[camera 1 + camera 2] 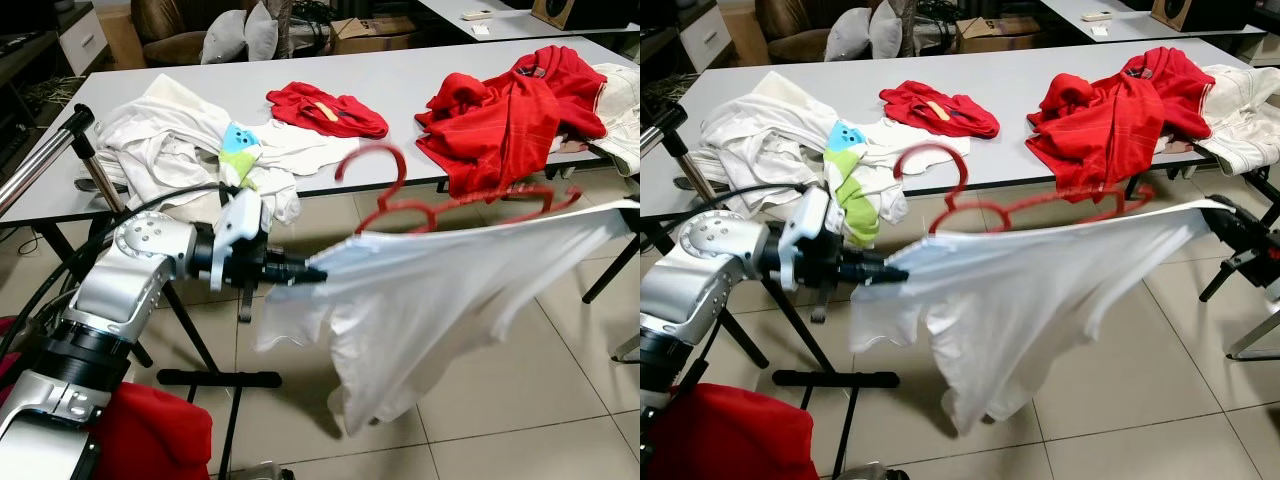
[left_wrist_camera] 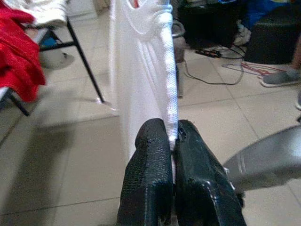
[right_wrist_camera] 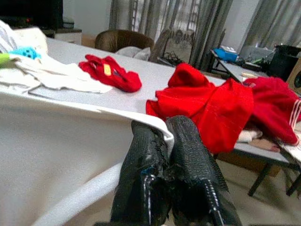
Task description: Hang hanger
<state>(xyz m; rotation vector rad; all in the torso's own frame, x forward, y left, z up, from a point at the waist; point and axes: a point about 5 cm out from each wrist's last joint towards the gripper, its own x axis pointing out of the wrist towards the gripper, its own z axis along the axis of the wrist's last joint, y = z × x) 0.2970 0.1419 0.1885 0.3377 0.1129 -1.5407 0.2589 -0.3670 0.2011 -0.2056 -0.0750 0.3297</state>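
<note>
White shirt (image 1: 440,290) stretched mid-frame across the head views, draped on red hanger (image 1: 455,203) whose hook pokes up above it, in front of the grey table (image 1: 420,80). Left gripper (image 1: 312,272) at left-centre, fingers (image 2: 149,165) clamped on the shirt's left edge. Right gripper (image 3: 169,141) pinched on the shirt's other edge, far right of frame. Table in upper frame holds red clothes (image 1: 510,110), a small red garment (image 1: 325,108) and a white pile (image 1: 180,145). Tiled floor (image 1: 520,400) below

Red jacket (image 1: 510,110) and white clothes (image 1: 180,140) on table (image 1: 400,75)
</note>
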